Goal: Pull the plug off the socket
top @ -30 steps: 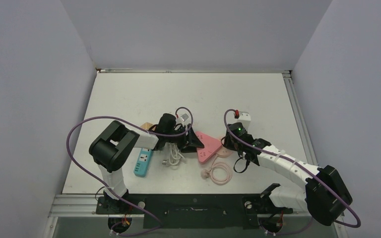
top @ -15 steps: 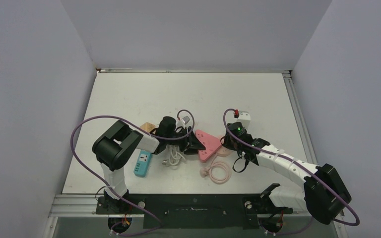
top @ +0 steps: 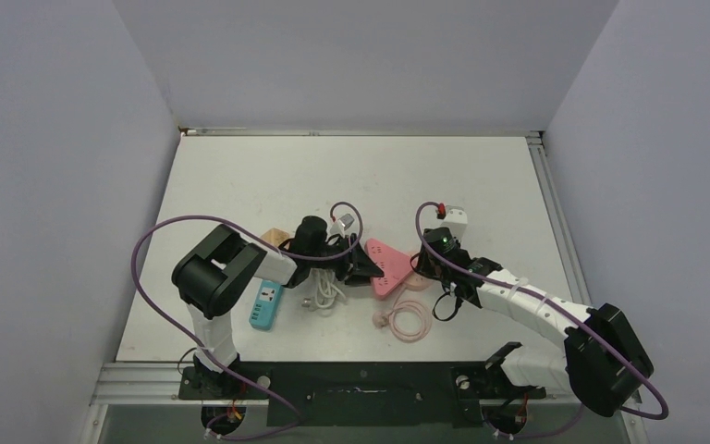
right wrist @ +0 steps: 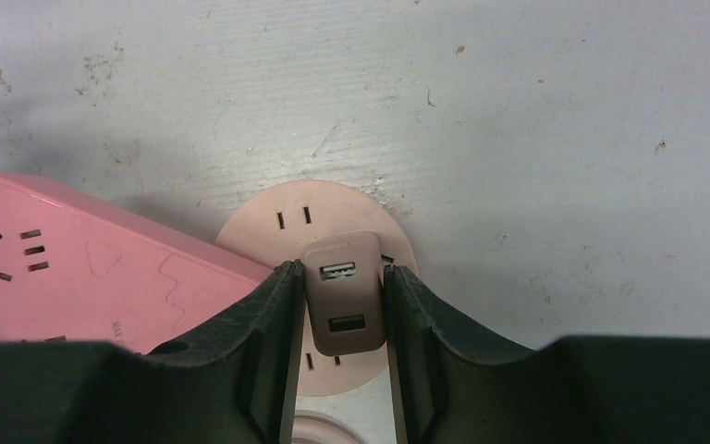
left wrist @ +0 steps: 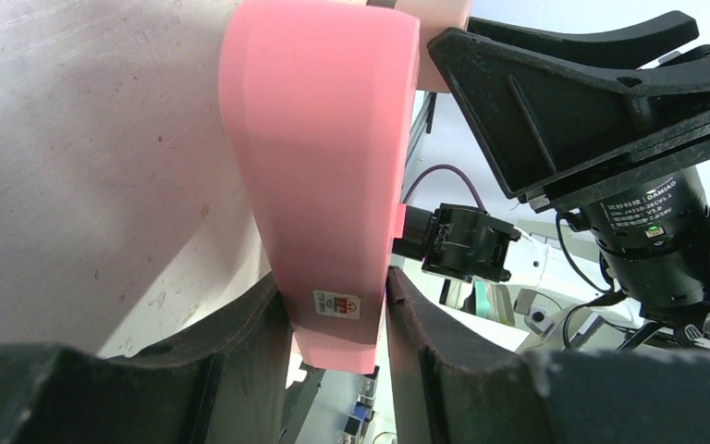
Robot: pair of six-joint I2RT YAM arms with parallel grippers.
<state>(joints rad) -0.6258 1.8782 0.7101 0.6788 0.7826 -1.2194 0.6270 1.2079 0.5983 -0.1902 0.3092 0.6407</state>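
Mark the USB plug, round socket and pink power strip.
USB plug (right wrist: 342, 305): right wrist view, top face with the ports.
round socket (right wrist: 333, 205): right wrist view, bare far rim.
pink power strip (left wrist: 324, 139): left wrist view, broad face.

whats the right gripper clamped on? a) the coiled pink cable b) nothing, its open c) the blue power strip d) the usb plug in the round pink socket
D: in the right wrist view the right gripper has its fingers pressed against both sides of the usb plug, which sits in the round pink socket.
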